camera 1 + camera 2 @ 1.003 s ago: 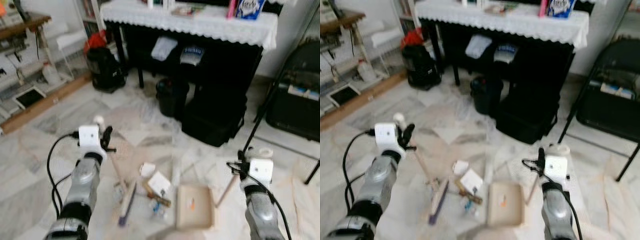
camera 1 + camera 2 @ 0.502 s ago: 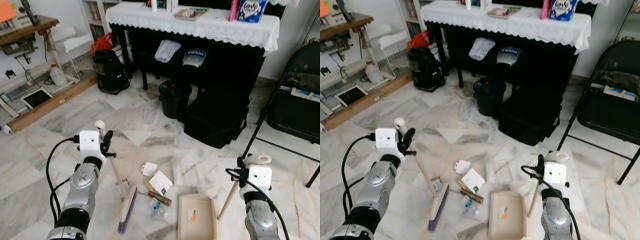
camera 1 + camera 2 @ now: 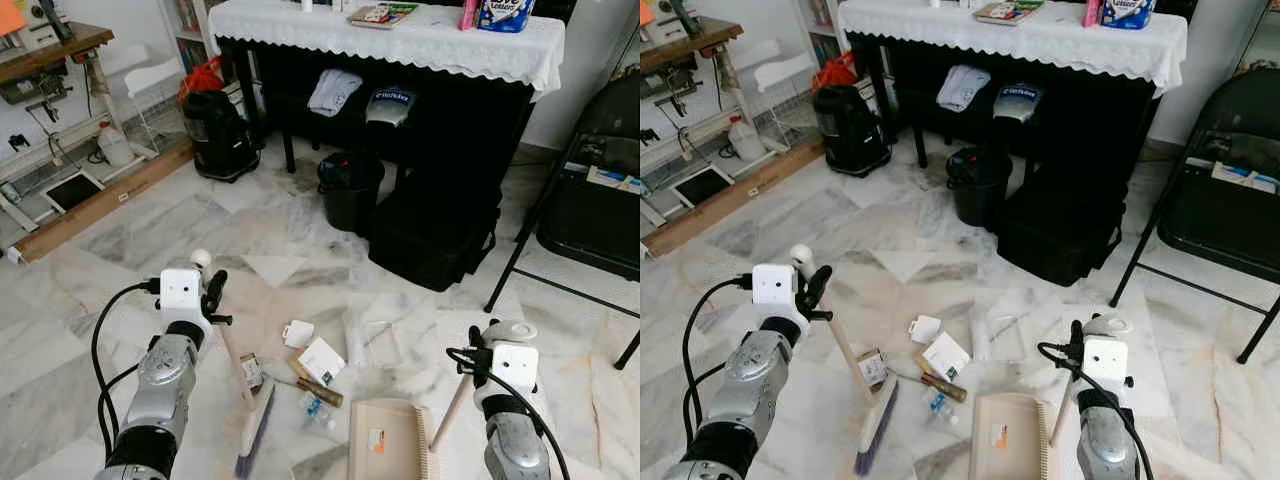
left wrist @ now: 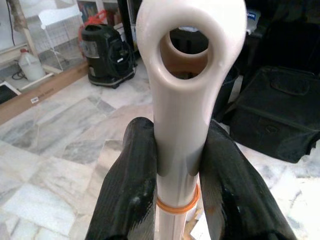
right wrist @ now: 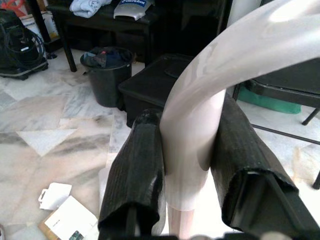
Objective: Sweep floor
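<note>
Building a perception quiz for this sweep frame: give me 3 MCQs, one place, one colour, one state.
1. Where is the dustpan?
A. on the floor right of the litter
B. on the table
C. on the chair

2. What colour is the bin by the table?
A. white
B. black
C. red

3. What is the left tool doing?
A. hanging open
B. clamped on the broom handle
C. holding a bottle

Answers: 1 A, it lies on the marble beside the scraps. 2 B, it is dark all over. 3 B, both fingers press the white handle.
</note>
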You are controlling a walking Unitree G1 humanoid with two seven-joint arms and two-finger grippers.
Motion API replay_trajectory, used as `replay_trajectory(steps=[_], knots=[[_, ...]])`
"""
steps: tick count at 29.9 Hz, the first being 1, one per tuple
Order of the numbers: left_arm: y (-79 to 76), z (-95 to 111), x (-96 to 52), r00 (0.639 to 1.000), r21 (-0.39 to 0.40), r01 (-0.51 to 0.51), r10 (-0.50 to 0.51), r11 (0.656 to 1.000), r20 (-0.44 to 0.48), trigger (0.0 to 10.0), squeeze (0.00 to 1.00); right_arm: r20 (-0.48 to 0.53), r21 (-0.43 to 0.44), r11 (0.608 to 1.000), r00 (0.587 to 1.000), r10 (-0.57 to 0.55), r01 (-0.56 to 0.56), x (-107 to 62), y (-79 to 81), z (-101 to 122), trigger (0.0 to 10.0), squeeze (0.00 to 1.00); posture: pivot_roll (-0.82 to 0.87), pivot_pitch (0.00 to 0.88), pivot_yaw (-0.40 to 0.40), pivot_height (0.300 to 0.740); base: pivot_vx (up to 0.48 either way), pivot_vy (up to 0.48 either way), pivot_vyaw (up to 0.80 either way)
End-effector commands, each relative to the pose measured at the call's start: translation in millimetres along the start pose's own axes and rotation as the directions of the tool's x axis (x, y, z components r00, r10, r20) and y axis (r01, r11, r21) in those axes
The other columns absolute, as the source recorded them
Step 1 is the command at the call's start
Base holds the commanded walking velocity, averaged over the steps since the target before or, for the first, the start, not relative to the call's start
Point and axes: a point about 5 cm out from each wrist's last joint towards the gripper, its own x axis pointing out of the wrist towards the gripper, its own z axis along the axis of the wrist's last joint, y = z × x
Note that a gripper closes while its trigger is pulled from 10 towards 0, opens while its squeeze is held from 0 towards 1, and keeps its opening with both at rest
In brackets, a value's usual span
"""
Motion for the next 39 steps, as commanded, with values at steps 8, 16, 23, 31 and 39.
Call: replay_trajectory(steps=[8, 16, 23, 31, 39], knots=[[-2.5, 0.8, -0.2, 1.0, -0.045, 0.02, -0.02, 0.999, -0.004, 10.0, 0.0, -0.016, 0.0, 1.0, 1.0, 0.014, -0.014, -8.1, 2.3, -6.0, 10.0, 0.0, 0.01, 0.111, 0.094, 0.74, 0.0, 0.0, 0.0], [-3.5, -3.4, -3.2, 0.997, -0.078, 0.058, -0.061, 0.995, -0.043, 10.0, 0.0, -0.019, 0.0, 1.0, 1.0, 0.012, -0.012, -8.4, 1.7, -6.7, 10.0, 0.0, 0.01, 0.109, 0.092, 0.74, 0.0, 0.0, 0.0], [-3.3, -7.3, -4.5, 0.99, -0.096, 0.104, -0.113, 0.99, -0.084, 10.0, 0.0, -0.016, -0.001, 1.0, 1.0, 0.012, -0.012, -4.5, 1.2, -4.3, 10.0, 0.0, 0.02, 0.099, 0.089, 0.74, 0.0, 0.0, 0.0], [-4.2, -6.2, -5.5, 0.973, -0.214, 0.169, -0.197, 0.962, -0.119, 10.0, 0.0, -0.015, -0.002, 1.0, 1.0, 0.014, -0.014, -1.1, 1.9, -2.5, 10.0, 0.0, 0.02, 0.09, 0.084, 0.74, 0.0, 0.0, 0.0], [-3.4, 1.8, -5.1, 0.962, -0.379, 0.187, -0.248, 0.906, -0.118, 10.0, 0.0, -0.012, -0.003, 1.0, 1.0, 0.013, -0.013, 2.5, 1.6, -0.5, 10.0, 0.0, 0.03, 0.081, 0.084, 0.74, 0.0, 0.0, 0.0]])
